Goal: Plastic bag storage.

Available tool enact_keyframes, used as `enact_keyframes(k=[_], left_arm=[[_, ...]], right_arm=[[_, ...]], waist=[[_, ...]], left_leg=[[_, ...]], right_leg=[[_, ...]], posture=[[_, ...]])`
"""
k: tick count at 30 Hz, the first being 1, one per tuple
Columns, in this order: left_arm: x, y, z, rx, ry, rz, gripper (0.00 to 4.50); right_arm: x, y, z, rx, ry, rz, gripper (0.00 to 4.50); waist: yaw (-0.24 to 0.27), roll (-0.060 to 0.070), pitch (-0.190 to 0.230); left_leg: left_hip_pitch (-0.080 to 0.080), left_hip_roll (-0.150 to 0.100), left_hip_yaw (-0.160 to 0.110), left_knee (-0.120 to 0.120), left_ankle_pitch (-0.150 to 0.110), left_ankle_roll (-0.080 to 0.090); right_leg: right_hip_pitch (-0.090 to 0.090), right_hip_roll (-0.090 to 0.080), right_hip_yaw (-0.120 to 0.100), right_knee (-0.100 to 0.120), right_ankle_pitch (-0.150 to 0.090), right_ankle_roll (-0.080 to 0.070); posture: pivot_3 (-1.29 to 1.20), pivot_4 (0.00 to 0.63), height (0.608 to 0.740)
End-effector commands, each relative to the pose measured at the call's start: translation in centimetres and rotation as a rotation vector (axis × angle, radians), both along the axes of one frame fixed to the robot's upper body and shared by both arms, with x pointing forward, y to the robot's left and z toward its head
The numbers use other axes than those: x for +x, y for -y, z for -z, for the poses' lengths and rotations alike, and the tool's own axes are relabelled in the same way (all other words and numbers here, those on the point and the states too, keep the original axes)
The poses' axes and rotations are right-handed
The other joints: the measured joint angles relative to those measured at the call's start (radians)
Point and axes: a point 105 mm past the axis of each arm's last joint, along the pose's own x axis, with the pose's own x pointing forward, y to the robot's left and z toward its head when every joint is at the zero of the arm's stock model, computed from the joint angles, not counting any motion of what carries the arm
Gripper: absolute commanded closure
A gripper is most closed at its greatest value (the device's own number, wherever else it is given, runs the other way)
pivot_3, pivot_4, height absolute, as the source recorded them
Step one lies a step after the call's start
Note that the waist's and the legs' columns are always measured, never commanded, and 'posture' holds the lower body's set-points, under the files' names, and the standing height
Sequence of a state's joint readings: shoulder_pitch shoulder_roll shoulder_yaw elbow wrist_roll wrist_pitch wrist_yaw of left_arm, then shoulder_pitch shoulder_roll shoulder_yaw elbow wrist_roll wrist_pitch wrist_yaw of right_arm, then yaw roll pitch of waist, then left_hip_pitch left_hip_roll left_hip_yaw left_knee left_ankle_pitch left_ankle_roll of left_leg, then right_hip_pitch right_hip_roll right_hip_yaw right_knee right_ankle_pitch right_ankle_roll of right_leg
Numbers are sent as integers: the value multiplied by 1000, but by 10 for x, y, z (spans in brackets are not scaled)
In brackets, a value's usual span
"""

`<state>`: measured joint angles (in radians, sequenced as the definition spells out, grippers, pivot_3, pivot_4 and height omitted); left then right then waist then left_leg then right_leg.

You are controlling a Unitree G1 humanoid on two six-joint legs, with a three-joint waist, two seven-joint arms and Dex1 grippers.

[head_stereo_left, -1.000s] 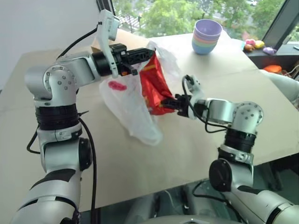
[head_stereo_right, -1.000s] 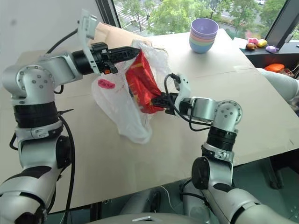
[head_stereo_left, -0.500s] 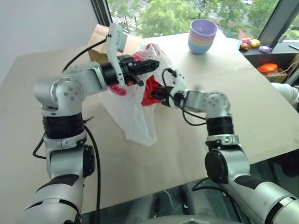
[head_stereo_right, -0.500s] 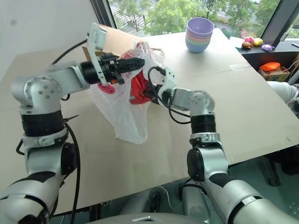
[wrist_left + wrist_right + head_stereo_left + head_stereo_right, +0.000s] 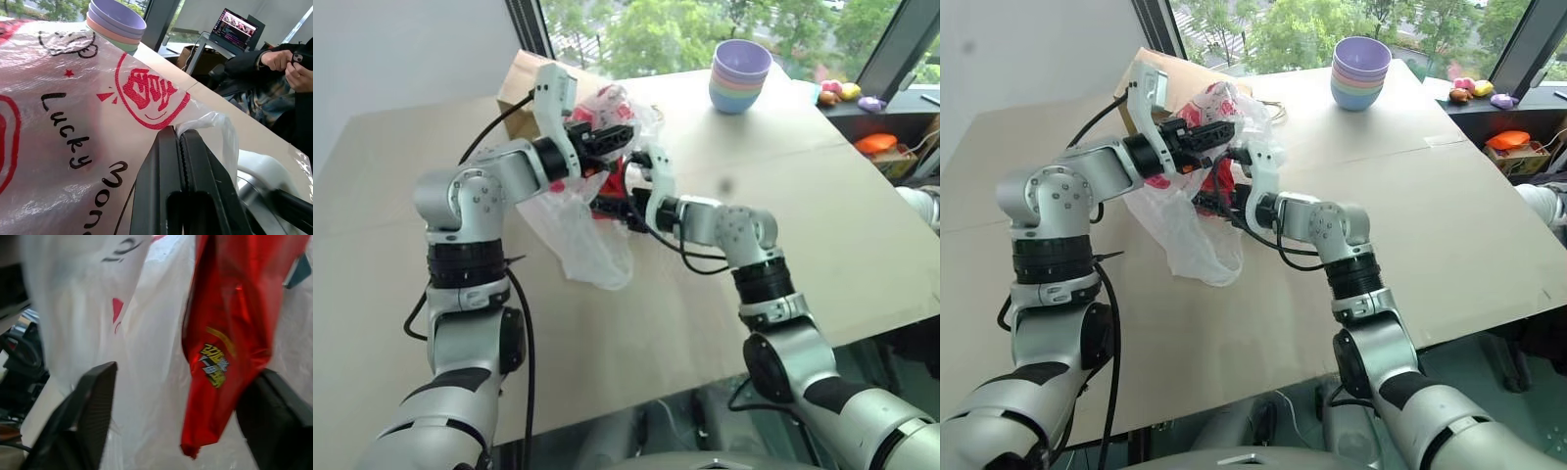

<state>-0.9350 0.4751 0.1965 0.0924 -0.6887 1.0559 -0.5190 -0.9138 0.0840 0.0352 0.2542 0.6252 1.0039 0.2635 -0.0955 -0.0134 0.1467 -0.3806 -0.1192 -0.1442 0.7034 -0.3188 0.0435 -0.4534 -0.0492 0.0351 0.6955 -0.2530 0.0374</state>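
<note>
- Surface (image 5: 636, 323), nearest part: bare; the plastic bag (image 5: 592, 245) hangs from above so that its lower end sags onto it left of the middle.
- Right claw (image 5: 171, 416) reaches into the bag's mouth with its fingers spread wide; the red chip packet (image 5: 230, 333) hangs between them, apparently let go, though contact at the far finger is hard to judge.
- Left claw (image 5: 178, 142) is pressed together on the bag's rim by the handle, holding it up.
- Step in hand, by my reading: dropping the packet into the bag. Next the right claw should back out without dragging the film.
- Farther off: a brown paper bag (image 5: 519, 78) and stacked bowls (image 5: 741, 73).
</note>
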Motion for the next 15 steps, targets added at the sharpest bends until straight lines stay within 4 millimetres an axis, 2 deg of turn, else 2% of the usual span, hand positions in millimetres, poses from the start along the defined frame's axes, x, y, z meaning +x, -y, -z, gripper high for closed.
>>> enact_keyframes(k=[1, 3, 5, 8, 12, 15], left_arm=[[2, -4, -17, -14, 68, -16, 4500], [4, -4, -17, -12, 68, -19, 4500], [8, -4, -18, -42, 55, -20, 4500], [10, -5, -16, -47, 54, -19, 4500], [11, -4, -20, -51, 71, 0, 4500], [10, -2, -22, -51, 80, 18, 4500]], right_arm=[[-3, 5, -12, -100, 204, 9, 48], [-6, 6, -11, -115, 241, -1, 48], [-16, 20, -21, -128, 345, -13, 48], [-17, 45, -28, -178, 424, 71, 48], [-19, 65, -42, -89, 355, 142, 48], [-7, 81, -45, -121, 364, 259, 48]], waist=[[2, 0, 0], [2, 0, 0], [2, 0, 0], [5, 0, 0], [4, 0, 0], [7, 0, 0]], left_leg=[[0, 0, 0, 0, 0, 0], [0, 0, 0, 0, 0, 0], [0, 0, 0, 0, 0, 0], [-1, 0, -1, 0, 0, 0], [-1, 0, -1, 0, 0, 0], [0, 0, -1, 0, 0, 0]], right_leg=[[0, 0, 0, 0, 0, 0], [0, 0, 0, 0, 0, 0], [0, 0, 0, 0, 0, 0], [-1, 0, -1, -1, 0, 0], [-1, 0, 0, 0, 0, 0], [-1, 0, -1, 0, 0, 0]], posture=[[0, 150, 740], [0, 150, 740], [0, 150, 740], [0, 150, 740], [0, 150, 740], [0, 150, 740]])
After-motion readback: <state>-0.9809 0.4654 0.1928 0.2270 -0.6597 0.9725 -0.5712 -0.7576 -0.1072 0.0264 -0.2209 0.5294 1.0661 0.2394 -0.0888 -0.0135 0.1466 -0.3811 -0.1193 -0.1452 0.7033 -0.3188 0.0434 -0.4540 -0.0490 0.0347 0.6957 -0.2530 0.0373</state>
